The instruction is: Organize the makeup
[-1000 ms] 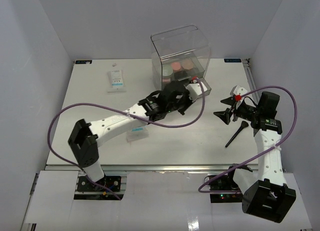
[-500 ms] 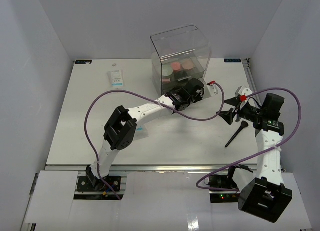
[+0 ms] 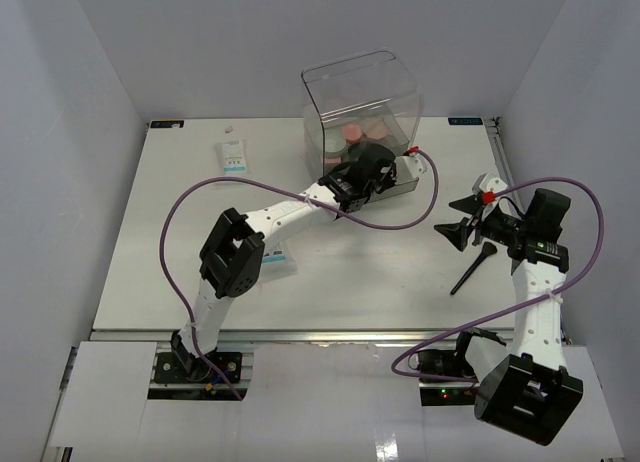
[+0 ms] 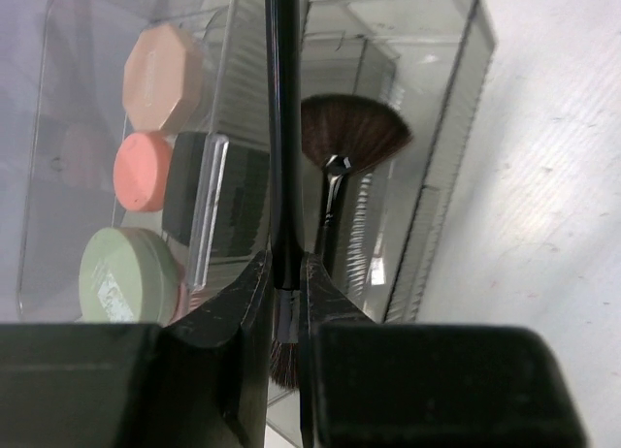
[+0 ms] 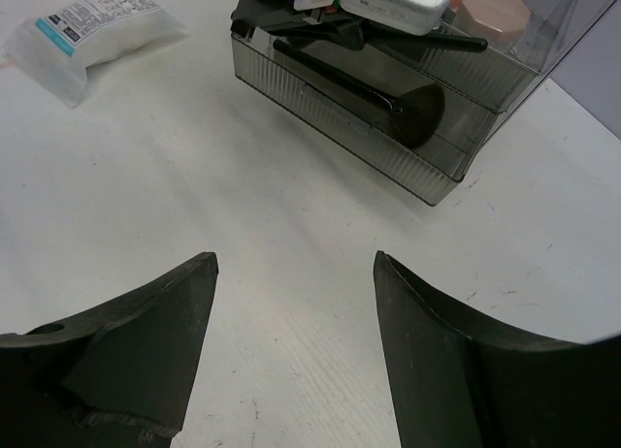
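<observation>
One brush [image 4: 283,128] is pinched tight in the left gripper [image 4: 288,273] above the open drawer [image 4: 437,176], where a fan brush [image 4: 344,138] lies. Right gripper [image 5: 291,303] gapes wide, empty, over the table [image 5: 291,206].

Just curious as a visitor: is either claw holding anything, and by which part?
The left gripper pinches a thin black brush by its handle, just above the bristles. The right gripper is open, holding nothing.

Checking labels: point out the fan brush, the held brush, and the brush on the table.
fan brush [image 4: 351,133], left wrist view, on the brown bristles.
held brush [image 4: 283,128], left wrist view, on the black handle.
table brush [image 3: 471,270], top view, middle of the handle.
</observation>
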Motion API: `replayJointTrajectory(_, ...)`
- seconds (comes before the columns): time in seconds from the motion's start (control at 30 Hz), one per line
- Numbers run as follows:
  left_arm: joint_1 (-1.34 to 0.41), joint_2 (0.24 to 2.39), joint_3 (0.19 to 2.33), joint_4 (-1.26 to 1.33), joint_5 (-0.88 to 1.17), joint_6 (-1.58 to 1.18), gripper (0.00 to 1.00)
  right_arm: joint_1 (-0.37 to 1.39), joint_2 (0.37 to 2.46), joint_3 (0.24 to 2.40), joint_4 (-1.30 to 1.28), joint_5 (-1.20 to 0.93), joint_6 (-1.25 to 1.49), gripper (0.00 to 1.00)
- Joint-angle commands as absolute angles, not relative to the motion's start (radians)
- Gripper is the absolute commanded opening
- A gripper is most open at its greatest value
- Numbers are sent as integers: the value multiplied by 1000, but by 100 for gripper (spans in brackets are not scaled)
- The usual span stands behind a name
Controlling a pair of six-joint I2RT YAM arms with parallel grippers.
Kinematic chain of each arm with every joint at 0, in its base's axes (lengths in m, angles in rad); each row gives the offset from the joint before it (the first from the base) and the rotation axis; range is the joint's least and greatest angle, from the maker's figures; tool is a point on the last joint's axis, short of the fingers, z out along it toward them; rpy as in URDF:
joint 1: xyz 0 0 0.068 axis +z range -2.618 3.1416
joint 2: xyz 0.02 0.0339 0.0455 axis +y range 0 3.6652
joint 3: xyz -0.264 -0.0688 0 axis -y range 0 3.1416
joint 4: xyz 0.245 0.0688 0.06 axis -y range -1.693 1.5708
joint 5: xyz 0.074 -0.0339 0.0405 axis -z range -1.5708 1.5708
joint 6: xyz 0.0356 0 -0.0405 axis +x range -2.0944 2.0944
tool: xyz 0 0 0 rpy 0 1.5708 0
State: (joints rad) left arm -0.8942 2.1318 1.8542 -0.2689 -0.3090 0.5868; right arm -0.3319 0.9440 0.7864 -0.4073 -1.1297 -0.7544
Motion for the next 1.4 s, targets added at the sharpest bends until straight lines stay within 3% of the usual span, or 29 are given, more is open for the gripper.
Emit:
replayJointTrajectory(0.0,-862,2116,1838,-236,-359,607,15,-342,944,774,-381,-1157,-756,72)
replayJointTrajectory(0.3,-866,2091,1830,-241,-374,530,67,-342,950,771,-401,-1107,-820,74)
replayJointTrajectory(0.5,-885,1946,1745,-270,-293,427,80,-342,1013,881,-658,-953,-1093,80)
replayJointTrajectory(0.63,-887,1758,1627,-306,-180,305,98,-342,1116,1013,-798,-731,-1177,80)
replayJointTrajectory(0.73,-882,1585,1451,-289,-112,221,98,-341,1196,1083,-924,-597,-1197,79)
replayJointTrajectory(0.9,-864,1246,1149,-237,-85,140,98,-341,1234,1014,-1177,-474,-1751,85)
replayJointTrajectory(1.0,-849,1062,1025,-212,-116,118,98,-340,1154,875,-1090,-359,-2170,98)
replayJointTrajectory(1.07,-844,980,963,-208,-145,115,98,-335,1132,812,-1003,-344,-2307,93)
replayJointTrajectory(1.37,-828,731,749,-105,-259,60,98,-230,1344,812,-793,-238,-2245,94)
